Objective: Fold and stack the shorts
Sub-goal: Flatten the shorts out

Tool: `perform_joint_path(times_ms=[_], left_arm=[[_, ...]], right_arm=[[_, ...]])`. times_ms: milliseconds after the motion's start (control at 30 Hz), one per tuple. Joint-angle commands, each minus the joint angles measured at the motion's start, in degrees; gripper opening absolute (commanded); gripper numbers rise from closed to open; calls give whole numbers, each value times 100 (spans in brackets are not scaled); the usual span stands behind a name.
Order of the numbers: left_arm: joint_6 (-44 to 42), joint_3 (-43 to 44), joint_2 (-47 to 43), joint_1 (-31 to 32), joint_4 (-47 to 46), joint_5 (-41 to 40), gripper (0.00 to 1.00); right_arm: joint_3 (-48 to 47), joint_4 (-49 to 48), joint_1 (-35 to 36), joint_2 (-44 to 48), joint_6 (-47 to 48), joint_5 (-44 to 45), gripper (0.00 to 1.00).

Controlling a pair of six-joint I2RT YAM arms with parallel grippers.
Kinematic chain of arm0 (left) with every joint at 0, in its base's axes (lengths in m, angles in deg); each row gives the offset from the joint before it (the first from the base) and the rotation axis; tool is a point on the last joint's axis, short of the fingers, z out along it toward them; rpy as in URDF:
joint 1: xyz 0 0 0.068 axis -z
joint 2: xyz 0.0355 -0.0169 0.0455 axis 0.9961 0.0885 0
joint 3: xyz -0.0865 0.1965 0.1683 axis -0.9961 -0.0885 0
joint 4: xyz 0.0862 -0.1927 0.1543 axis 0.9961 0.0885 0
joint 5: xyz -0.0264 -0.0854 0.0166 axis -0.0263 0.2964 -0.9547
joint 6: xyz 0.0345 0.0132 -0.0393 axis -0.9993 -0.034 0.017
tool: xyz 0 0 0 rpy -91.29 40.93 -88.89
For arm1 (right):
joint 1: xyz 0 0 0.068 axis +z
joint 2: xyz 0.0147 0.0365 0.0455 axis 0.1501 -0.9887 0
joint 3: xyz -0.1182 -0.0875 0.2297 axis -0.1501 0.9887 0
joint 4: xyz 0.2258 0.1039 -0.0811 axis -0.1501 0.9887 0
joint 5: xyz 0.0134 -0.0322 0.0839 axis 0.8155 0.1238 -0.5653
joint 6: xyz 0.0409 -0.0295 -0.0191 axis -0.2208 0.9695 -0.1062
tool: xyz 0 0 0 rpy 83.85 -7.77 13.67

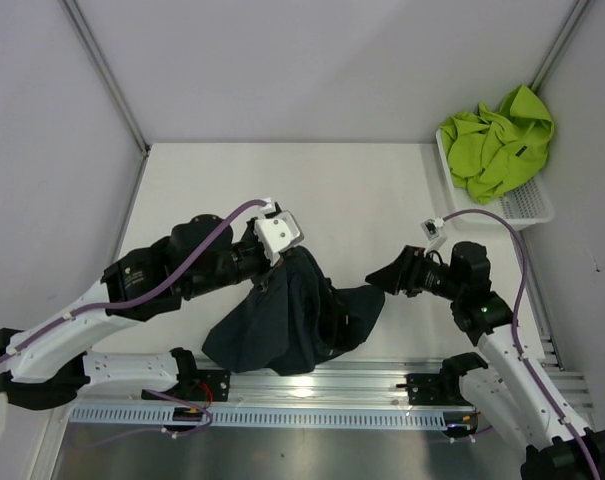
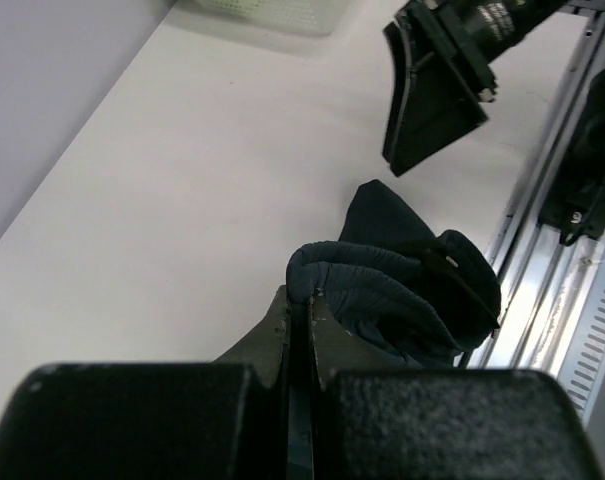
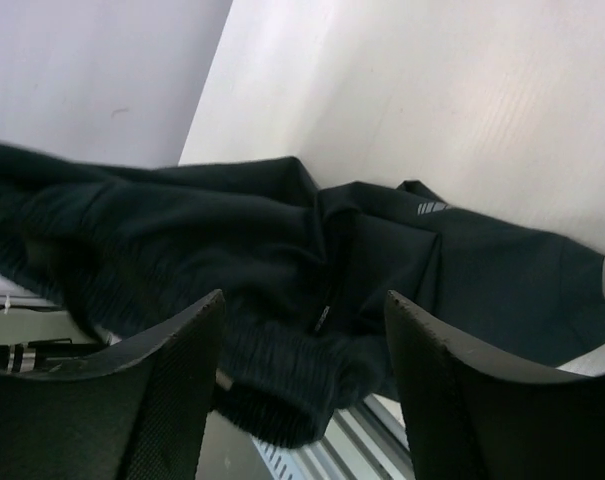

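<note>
Low at centre-left of the overhead view, the navy shorts (image 1: 292, 320) hang bunched from the left gripper (image 2: 300, 300), which is clamped on their waistband. Just right of them, the right gripper (image 1: 384, 280) gapes, holding nothing. With only one pinch, the cloth may slip or snag on the rail (image 1: 312, 385). The lime shorts (image 1: 497, 145) fill the basket (image 1: 527, 208) at upper right.

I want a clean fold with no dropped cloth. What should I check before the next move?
1. Left tool clamped on the dark shorts: ok.
2. Right tool open: ok.
3. Right tool gripping the dark shorts: not ok, nothing is between its fingers.
4. Dark shorts lying flat: not ok, bunched and reaching the rail.
5. Green shorts out of the way in the basket: ok.
</note>
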Motion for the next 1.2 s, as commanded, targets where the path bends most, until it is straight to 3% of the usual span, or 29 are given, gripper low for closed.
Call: perform_joint_path(times_ms=[0,200,333,700,833,933,1033,1067,1167], left_arm=[[87,108,-45,-170,-395,-21,0],[43,99,-19,-188,-413,-38,0],[16,99,-28,-188,-448,-3,0],[-71,143,-1,-267,-404,-82,0],[-71,135,-107,-284,-431,-30,0],[-98,161,-186,-311,-396,-38,0],[-107,187,-247,-337,-316,-82,0],[-98,179,-273,-346,-308,-74,0],[-80,134,-405,-372,-316,-135,0]], right_arm=[[88,425,173,159,87,-60,69],[589,443,613,669,-80,28,72],[843,375,1122,837,-255,826,71],[950,-347,2766,-209,-599,2356,63],[932,-338,2890,-297,-713,2928,45],[862,-251,2890,-271,-704,3095,41],[713,-66,2890,-393,-661,3219,31],[669,21,2899,-455,-617,3228,18],[345,502,2890,-797,-468,3499,0]])
